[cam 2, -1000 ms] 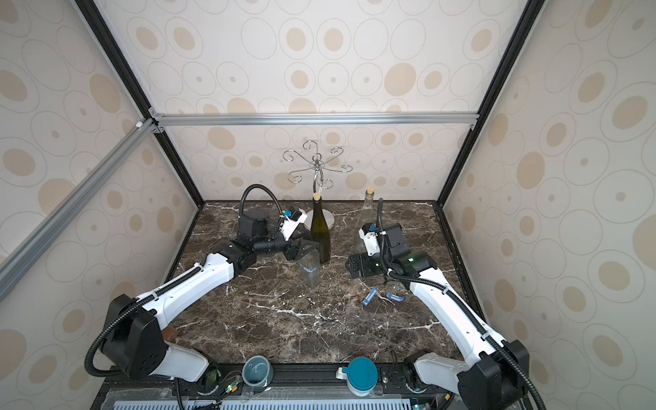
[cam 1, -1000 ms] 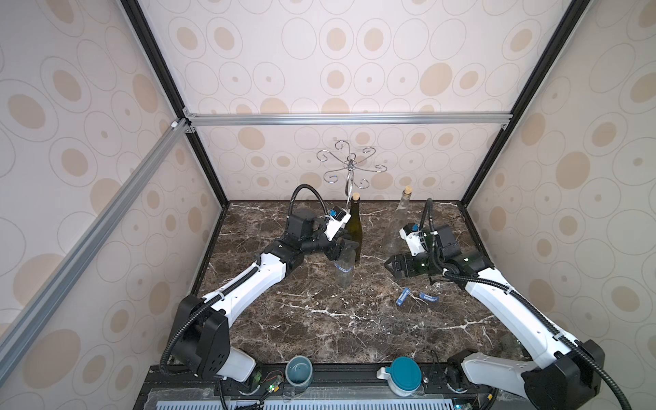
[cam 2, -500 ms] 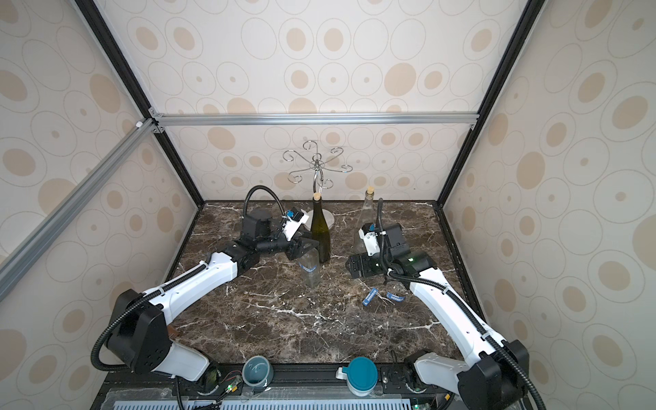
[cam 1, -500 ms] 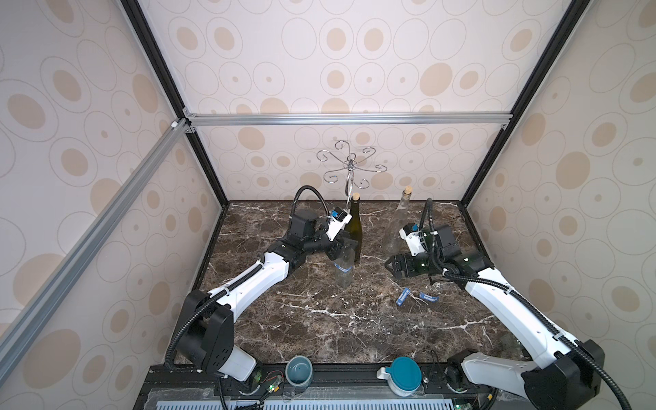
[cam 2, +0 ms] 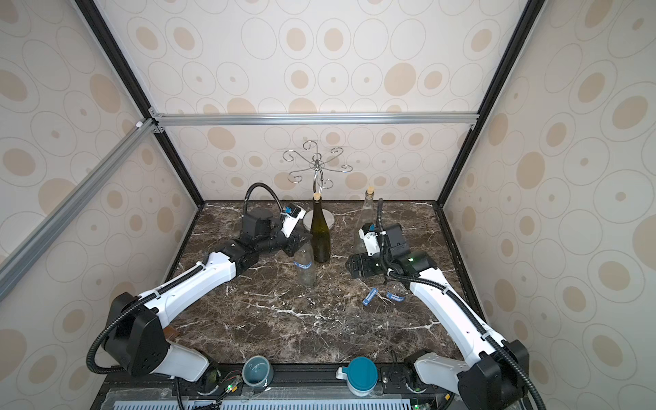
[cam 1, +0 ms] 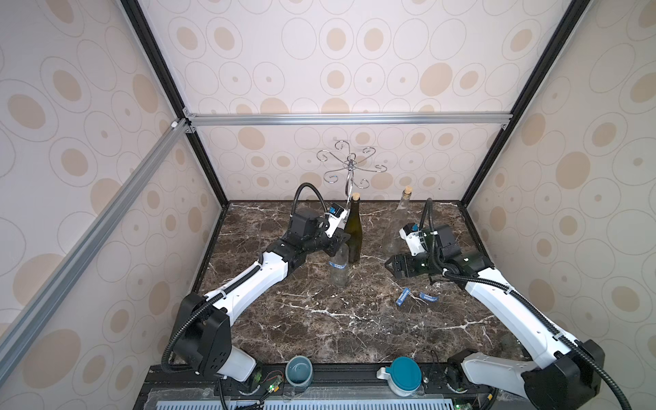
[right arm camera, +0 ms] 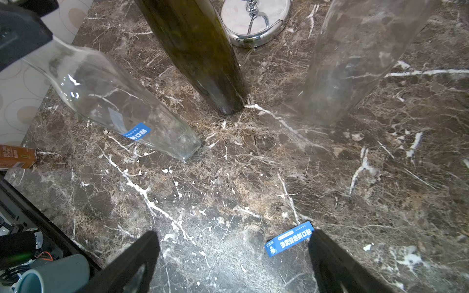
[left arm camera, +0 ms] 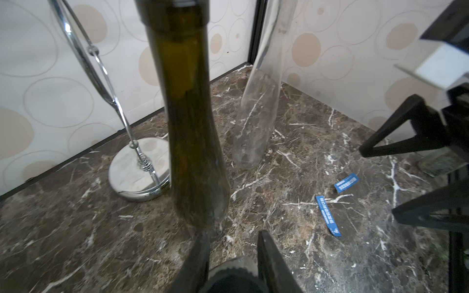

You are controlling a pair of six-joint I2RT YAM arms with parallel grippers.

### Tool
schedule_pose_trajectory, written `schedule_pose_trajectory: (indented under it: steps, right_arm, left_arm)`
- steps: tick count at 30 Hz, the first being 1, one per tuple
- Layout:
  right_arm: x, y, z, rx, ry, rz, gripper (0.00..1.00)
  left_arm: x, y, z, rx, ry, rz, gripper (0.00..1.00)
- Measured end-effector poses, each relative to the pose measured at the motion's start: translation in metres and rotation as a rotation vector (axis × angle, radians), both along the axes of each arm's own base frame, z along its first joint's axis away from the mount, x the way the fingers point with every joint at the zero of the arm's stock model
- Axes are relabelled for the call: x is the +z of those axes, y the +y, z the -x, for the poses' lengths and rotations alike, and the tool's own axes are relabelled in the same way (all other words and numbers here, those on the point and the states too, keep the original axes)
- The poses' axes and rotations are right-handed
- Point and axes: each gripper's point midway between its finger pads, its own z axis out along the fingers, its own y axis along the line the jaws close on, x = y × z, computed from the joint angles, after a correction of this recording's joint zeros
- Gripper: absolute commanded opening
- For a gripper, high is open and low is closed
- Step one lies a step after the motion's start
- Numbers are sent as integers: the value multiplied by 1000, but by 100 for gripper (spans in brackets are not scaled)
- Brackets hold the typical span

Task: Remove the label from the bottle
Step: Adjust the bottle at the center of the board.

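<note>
The left gripper is a little below the middle in both top views. Its two black fingers are pressed together on the neck of the small clear bottle. In the left wrist view the dark round top of this bottle shows between them. The bottle stands with its base on the brown marble table. The blue label is stuck on its side, about the middle of the body, below the gripper in the picture. Just to the right of it stands the dark green wine bottle with a cork; I cannot tell if the two touch. Higher in the picture, near the back wall, is the chrome rack on a round base. The right gripper is right of centre, well apart from the small bottle, with its jaws spread wide and nothing between them. Above it in the picture stands a tall clear bottle with a cork. Two loose blue stickers lie flat on the table near each other, just below the right gripper.
</note>
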Motion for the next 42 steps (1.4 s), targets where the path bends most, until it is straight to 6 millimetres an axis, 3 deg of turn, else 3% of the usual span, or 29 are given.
schedule_pose_trajectory:
  steps: [12, 16, 23, 31, 34, 37, 42]
  right_arm:
    - [2, 3, 0, 5, 1, -21, 95]
    - [3, 5, 0, 8, 1, -30, 95]
    - [4, 6, 0, 6, 1, -36, 95]
    - [3, 5, 0, 6, 2, -36, 95]
    - [3, 5, 0, 6, 2, -36, 95]
    - [3, 5, 0, 6, 2, -36, 95]
    - [3, 5, 0, 6, 2, -36, 95]
  left_arm:
    - [36, 3, 16, 337, -32, 22, 13]
    - [39, 9, 14, 435, -12, 69, 13]
    - [33, 13, 11, 524, -4, 92, 13]
    - [-3, 8, 10, 532, 31, 43, 14]
    - [-2, 5, 11, 531, 17, 55, 15]
    - [-2, 2, 14, 531, 1, 54, 23]
    - [-1, -3, 16, 517, -17, 57, 59]
